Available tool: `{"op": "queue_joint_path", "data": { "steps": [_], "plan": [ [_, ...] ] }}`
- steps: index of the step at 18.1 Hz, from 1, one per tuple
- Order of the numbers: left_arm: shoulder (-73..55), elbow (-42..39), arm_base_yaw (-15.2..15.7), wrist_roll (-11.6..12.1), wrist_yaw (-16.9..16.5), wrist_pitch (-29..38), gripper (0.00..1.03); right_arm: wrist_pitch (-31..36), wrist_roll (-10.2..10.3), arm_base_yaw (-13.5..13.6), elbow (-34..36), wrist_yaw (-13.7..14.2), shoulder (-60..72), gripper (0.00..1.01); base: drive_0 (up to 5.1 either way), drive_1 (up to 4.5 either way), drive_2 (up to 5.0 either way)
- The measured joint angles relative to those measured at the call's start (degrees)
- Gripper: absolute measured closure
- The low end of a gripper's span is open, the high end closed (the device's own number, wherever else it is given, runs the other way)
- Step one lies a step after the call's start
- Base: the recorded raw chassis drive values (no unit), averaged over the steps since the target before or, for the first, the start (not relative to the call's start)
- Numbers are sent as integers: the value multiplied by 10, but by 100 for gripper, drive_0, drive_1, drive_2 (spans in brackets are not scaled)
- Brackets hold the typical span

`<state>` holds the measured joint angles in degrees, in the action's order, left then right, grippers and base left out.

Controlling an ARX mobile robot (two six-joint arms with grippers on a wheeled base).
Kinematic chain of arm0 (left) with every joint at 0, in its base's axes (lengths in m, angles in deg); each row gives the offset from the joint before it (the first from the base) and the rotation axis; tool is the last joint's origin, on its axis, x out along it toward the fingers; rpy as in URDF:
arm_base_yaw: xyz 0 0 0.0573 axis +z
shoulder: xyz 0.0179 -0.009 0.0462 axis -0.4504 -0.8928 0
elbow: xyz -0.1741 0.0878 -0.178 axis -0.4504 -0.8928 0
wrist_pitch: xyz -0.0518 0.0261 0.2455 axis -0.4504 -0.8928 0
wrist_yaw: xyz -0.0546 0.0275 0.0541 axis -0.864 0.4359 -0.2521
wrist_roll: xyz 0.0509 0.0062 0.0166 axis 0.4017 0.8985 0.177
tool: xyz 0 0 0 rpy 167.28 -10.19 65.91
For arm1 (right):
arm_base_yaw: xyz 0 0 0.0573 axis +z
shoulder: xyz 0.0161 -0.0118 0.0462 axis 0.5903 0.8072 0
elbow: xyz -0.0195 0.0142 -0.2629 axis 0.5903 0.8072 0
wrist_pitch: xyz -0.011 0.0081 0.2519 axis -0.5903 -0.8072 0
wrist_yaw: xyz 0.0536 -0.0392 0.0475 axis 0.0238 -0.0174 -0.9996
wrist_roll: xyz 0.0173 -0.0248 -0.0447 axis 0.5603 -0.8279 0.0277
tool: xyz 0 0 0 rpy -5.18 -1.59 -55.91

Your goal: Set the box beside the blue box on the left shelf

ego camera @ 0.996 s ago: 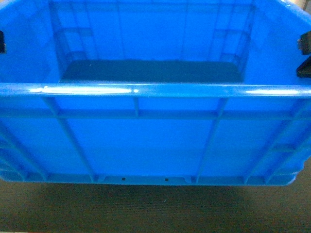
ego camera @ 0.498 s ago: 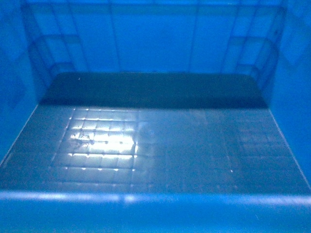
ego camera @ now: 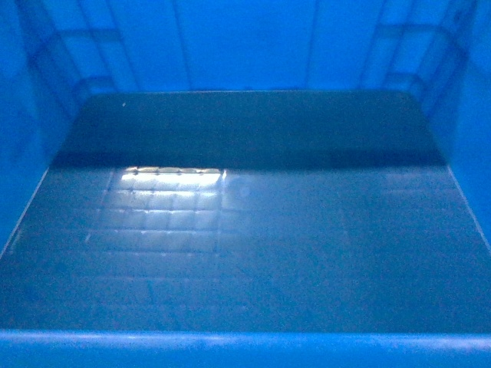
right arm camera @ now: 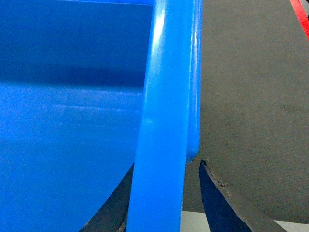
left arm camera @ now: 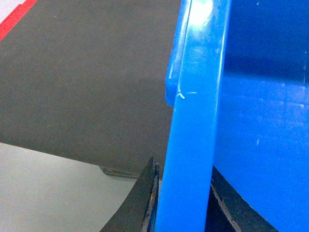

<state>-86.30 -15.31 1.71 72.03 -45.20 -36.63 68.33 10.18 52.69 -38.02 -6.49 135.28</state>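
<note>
The box (ego camera: 245, 230) fills the head view: I look down into it at its grid-moulded floor, inner walls and near rim. Neither gripper shows there. In the left wrist view the box's thick left rim (left arm camera: 193, 121) runs between my left gripper's (left arm camera: 183, 205) two dark fingers, which press on it from both sides. In the right wrist view the right rim (right arm camera: 164, 121) passes between the fingers of my right gripper (right arm camera: 166, 208); the outer finger (right arm camera: 222, 208) stands a little off the rim's edge. The blue box on the left shelf is out of view.
Under the box lies a dark grey mat (left arm camera: 87, 72) with a red stripe (left arm camera: 14, 19) at its far edge and pale floor (left arm camera: 48, 193) nearer. The mat (right arm camera: 256, 96) and a red stripe (right arm camera: 301, 14) also show on the right side.
The box has shifted in the head view: a second ago I saw its outer front wall and the mat below, now only its inside, with the near rim at the bottom edge.
</note>
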Motion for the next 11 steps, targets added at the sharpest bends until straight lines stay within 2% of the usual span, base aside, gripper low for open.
{"op": "queue_joint_path", "data": {
  "steps": [11],
  "plan": [
    [0, 0, 0, 8, 0, 0, 84, 1, 0, 0, 0, 0, 0, 68, 0, 0, 0]
  ]
}}
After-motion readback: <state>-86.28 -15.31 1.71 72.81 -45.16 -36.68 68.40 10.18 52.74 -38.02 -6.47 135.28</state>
